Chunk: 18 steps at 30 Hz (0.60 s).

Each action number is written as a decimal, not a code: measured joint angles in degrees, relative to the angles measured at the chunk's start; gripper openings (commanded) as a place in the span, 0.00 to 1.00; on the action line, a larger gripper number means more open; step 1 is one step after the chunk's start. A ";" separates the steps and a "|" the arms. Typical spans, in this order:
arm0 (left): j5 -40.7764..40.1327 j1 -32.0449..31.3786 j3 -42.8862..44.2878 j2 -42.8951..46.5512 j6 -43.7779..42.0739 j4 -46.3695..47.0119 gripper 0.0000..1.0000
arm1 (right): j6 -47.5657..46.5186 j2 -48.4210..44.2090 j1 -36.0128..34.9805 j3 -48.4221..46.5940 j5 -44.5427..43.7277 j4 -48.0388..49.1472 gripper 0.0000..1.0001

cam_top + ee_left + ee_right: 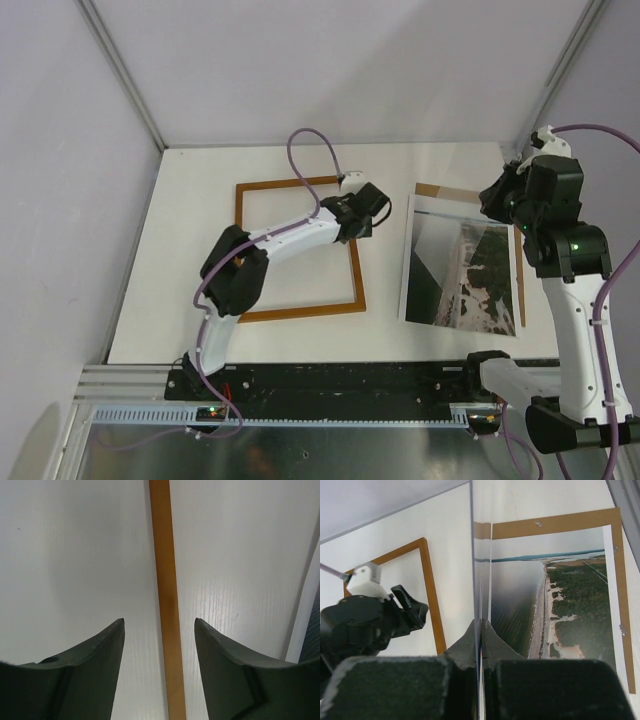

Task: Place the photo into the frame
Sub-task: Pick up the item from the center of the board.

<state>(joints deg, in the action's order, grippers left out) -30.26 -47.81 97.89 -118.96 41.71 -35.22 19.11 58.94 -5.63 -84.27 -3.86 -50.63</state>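
Straddling right rail of thin rectangular wooden frame (300,312), flat on white table (180,260), with left gripper (159,621) splayed: probably to steady it. Clenching right gripper (480,625) on thin edge-on sheet (472,555), seemingly baring glossy coastline photo (520,595) on brown backing board (555,522) beside frame.

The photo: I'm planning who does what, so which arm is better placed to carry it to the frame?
Probably right. The right gripper sits at the photo, shut on a thin upright sheet beside it. The left gripper hangs open over a rail of the frame, apart from the photo.
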 measured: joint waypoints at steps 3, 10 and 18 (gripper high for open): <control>-0.83 -1.25 0.92 -2.10 1.03 -1.16 0.58 | -0.33 -0.72 0.00 0.00 0.13 -0.37 0.00; -1.07 -1.53 3.72 -6.43 2.80 -2.73 0.55 | -0.87 -1.31 -0.13 0.00 0.85 -0.74 0.00; -0.98 -1.53 6.93 -11.26 3.37 -3.17 0.47 | -1.25 -1.49 -1.18 0.00 0.94 -0.98 0.00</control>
<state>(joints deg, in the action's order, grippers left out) -31.24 -49.34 104.81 -130.21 45.08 -38.39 17.87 57.45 -6.81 -84.27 -2.92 -51.62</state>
